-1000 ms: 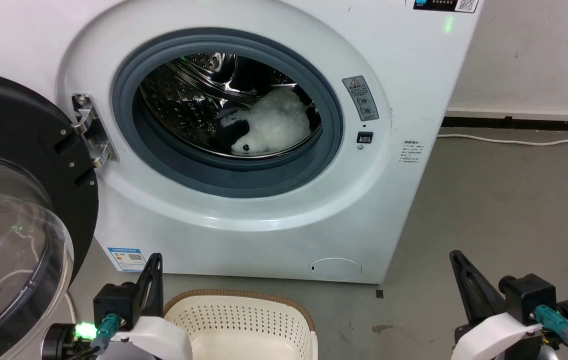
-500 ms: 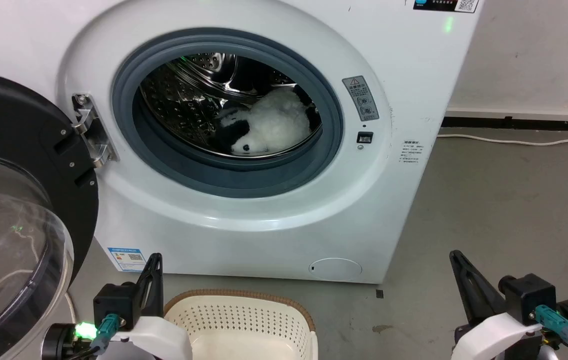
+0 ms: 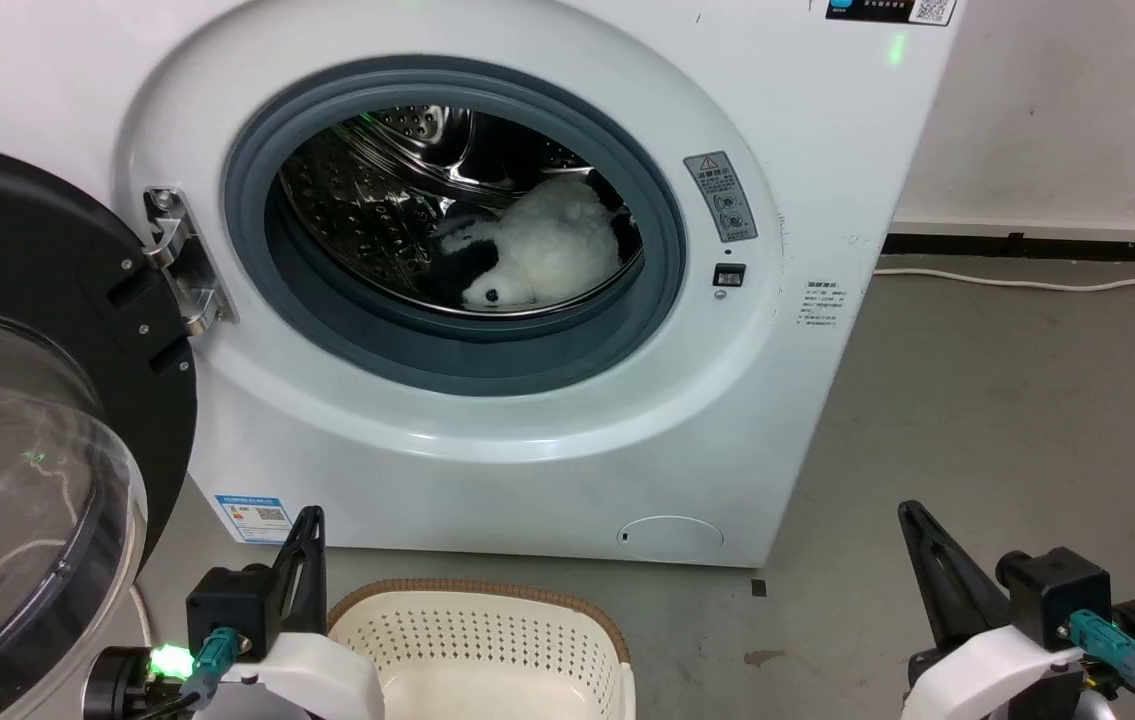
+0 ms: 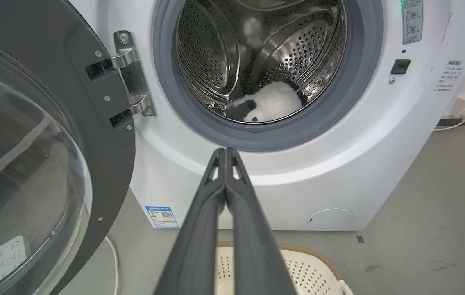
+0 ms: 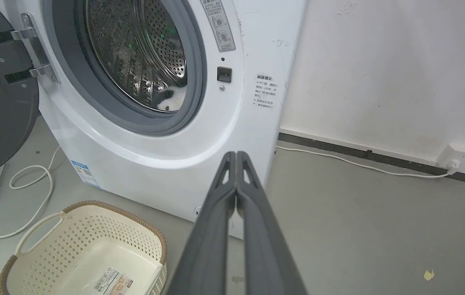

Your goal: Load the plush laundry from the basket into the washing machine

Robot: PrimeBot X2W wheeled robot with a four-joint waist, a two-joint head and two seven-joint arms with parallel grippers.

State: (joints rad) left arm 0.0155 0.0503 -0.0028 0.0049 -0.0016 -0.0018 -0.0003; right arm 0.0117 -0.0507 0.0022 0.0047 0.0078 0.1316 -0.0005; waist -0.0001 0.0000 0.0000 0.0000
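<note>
Inside the steel drum [image 3: 367, 190] of the washing machine [image 3: 547, 470] lies the plush laundry [image 3: 552, 250], up and ahead of the left hand [image 3: 310, 520] and the right hand [image 3: 912, 515], both fully closed and holding nothing; the basket [image 3: 487, 588] is empty, and the open door [image 3: 27, 240] stands nearer the left hand

Laundry corner (washing machine [image 3: 487, 440])

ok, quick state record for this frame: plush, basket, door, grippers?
plush laundry: lying in the drum of the washing machine
basket: on the floor in front of the machine, no plush inside, label sticker on its bottom
door: swung open, on the robot's left
left gripper: shut, holding nothing
right gripper: shut, holding nothing
task: loading looks done
</note>
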